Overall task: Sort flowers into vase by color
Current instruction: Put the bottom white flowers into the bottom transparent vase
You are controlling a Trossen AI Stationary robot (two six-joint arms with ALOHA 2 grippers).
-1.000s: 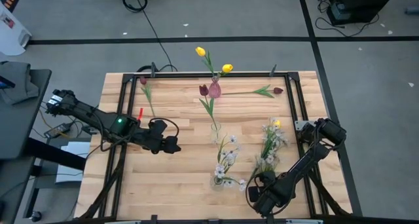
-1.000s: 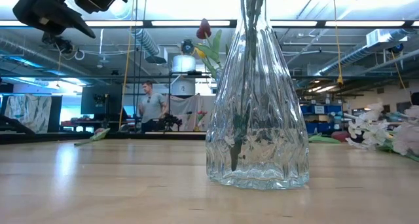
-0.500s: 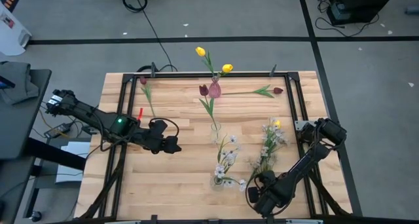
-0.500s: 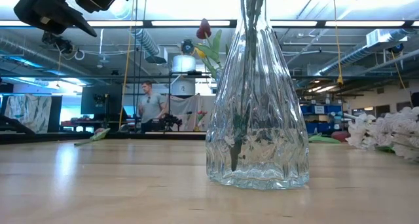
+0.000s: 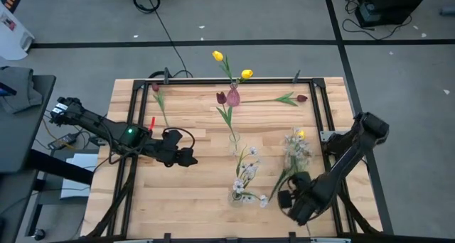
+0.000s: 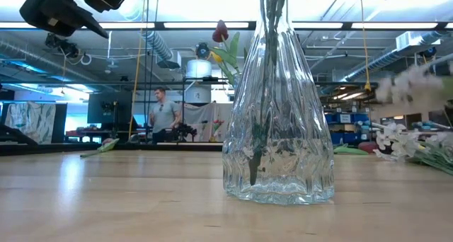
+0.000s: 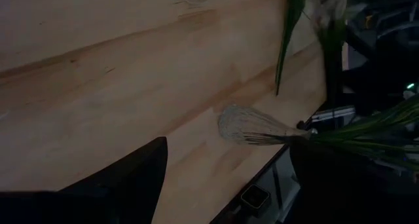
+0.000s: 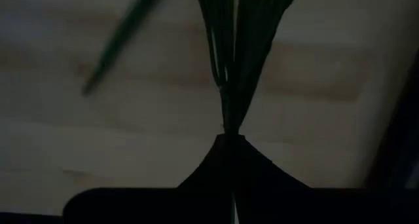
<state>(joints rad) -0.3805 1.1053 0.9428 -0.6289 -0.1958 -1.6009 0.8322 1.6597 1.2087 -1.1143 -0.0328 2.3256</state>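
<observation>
Left of the vases, the left tool hovers spread over bare table. Between both tools stand two glass vases with flowers. Rightmost, the right tool pinches a white spray's stem, its blossoms beyond.

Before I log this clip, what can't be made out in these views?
- High view: the right hand sits under its own arm; where it grips the white spray is hidden.
- Low view: that white spray is motion-blurred and cut off by the right edge.
- Right wrist view: only green stems between the shut fingers; the blossoms lie outside the frame.
- Low view: the glass vase loses its neck at the top edge.
</observation>
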